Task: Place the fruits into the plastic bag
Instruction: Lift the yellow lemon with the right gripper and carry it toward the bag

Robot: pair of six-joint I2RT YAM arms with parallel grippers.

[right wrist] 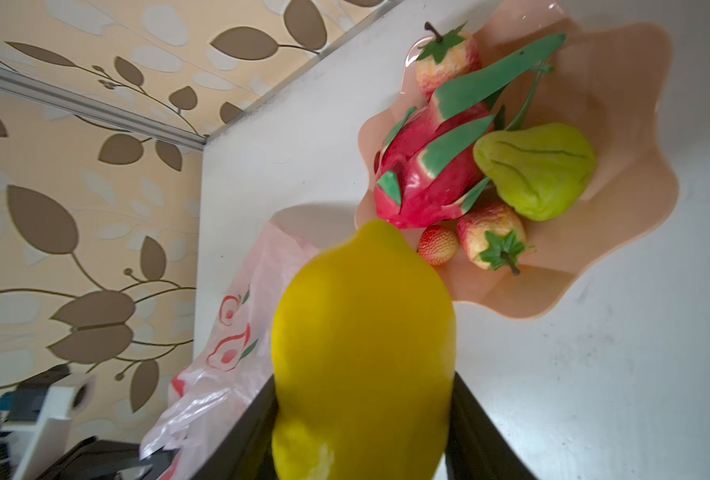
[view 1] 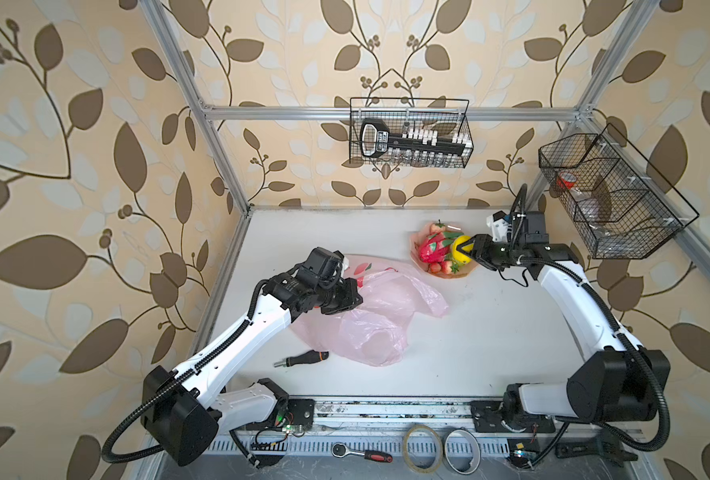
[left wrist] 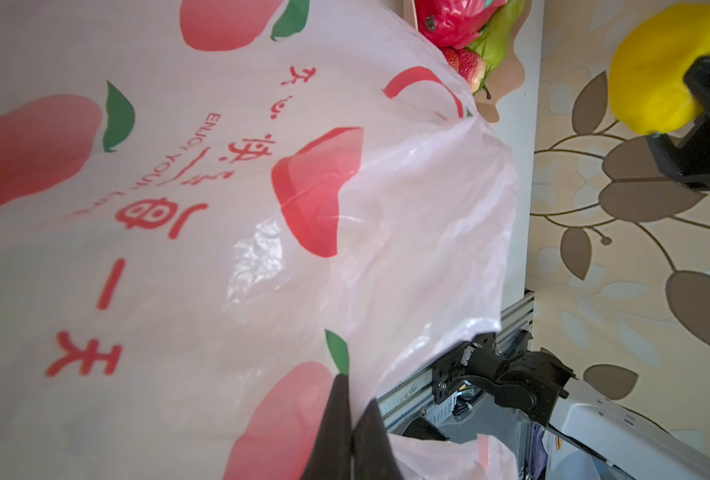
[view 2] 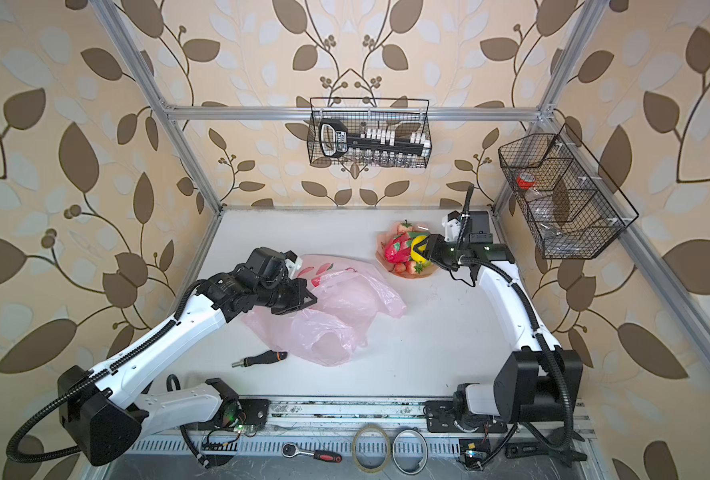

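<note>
Top views first. Two arms and one bag [view 1: 380,328], which lies crumpled mid-bench [view 1: 490,332]. One plate [view 1: 467,272] sits toward the back, close by the bag's far corner. The left claw [view 1: 356,297] is at the bag's left edge. The right claw [view 1: 461,250] hangs over the plate, clamped on the one lemon [view 1: 457,244], with one dragon fruit [view 1: 431,249] just beside it on the plate. One screwdriver [view 1: 303,358] lies near the bag's front edge. There are two wire baskets. The back basket [view 1: 411,162] holds a black-and-white tool rack, and the side basket [view 1: 619,232] holds something red that's too small to tell. Off the front edge are two tape rolls [view 1: 424,430] and one ratchet [view 1: 361,453].

Left wrist: the claw's tips are pressed together with the bag's film pinched between them. Printed peaches and red text fill most of the view. One pear [left wrist: 496,39] pokes out past the bag. Can't tell what's inside the bag.

Right wrist: the lemon sits up close between the jaws, lifted clear of the plate. The plate holds five: the dragon fruit, the pear and three strawberries [right wrist: 492,239].
</note>
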